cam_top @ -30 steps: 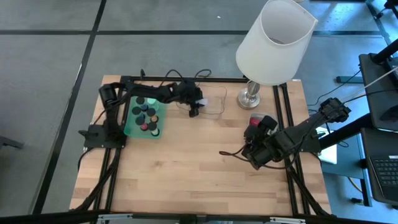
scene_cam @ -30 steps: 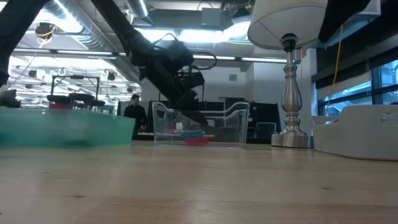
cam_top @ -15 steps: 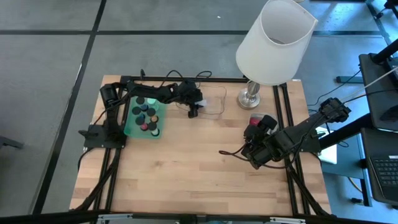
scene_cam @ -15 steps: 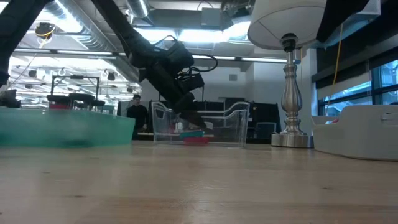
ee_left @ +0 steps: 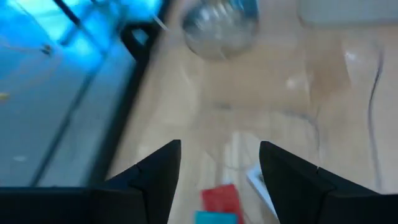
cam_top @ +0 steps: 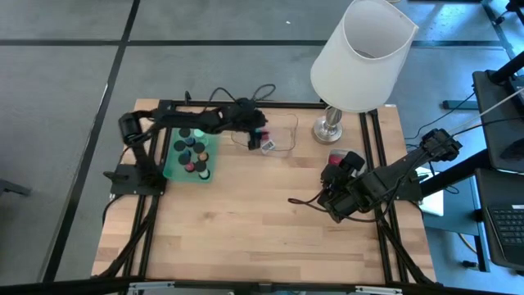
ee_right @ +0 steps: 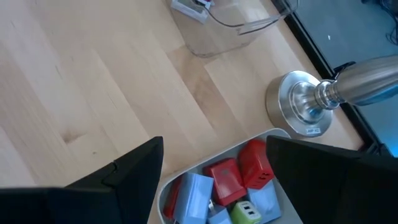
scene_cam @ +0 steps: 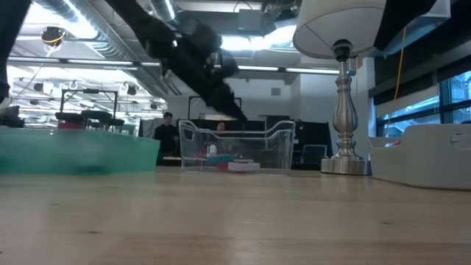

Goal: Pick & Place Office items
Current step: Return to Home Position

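Note:
A clear tray (cam_top: 278, 133) at the table's far middle holds a red block (ee_left: 221, 198), a teal block (ee_left: 215, 218) and a pale piece (cam_top: 267, 145). My left gripper (ee_left: 219, 146) hangs open above that tray's left part (scene_cam: 237, 109), with nothing between its fingers. Left of it, a green tray (cam_top: 190, 156) carries several black discs. My right gripper (ee_right: 214, 142) stands open above a grey tray (ee_right: 219, 155) that holds red, light-blue and green blocks (ee_right: 225, 177).
A big white lamp (cam_top: 360, 53) stands at the far right; its metal base (ee_right: 309, 104) is just beyond the grey tray. Bare wood fills the table's middle and near half (cam_top: 262, 221). Cables loop behind the clear tray (cam_top: 237, 97).
My left gripper has risen out of the clear tray. A pale piece now shows lying in the tray where the fingers were. My right arm has kept still.

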`<state>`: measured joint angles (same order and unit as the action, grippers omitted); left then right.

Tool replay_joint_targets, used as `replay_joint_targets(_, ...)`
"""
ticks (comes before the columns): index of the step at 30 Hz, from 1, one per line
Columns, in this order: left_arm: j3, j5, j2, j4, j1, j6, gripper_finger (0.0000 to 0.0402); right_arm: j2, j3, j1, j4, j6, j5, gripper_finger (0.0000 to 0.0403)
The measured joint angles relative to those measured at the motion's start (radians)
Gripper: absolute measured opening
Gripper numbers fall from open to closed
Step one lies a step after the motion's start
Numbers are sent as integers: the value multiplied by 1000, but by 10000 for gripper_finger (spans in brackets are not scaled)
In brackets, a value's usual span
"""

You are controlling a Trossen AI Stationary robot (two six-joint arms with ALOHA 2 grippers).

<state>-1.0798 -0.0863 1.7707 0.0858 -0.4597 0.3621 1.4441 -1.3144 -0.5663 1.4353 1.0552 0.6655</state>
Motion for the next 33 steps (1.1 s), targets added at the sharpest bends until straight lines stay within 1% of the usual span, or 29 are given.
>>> replay_joint_targets(3,0,45,-99,-25,2,-5,215,0,0,0,0,-22,-2,288)
replay_joint_targets(8,0,100,-286,-147,3,-58,210,0,0,0,0,-33,-35,288)
replay_joint_targets(12,0,122,-430,-271,3,-99,208,0,0,0,0,-164,-102,288)
replay_joint_targets(14,0,122,-494,-339,3,-148,209,0,0,0,-2,-221,-131,288)
replay_joint_targets(20,0,121,-656,-580,3,-339,212,0,0,0,-59,-235,-149,288)
replay_joint_targets(22,0,121,-700,-661,3,-377,210,0,0,0,-76,-262,-135,288)
replay_joint_targets(26,6,121,-779,-788,3,-469,208,0,0,0,-110,-279,-38,288)
replay_joint_targets(33,140,119,-965,-794,43,-516,212,0,1,0,-132,-265,79,288)
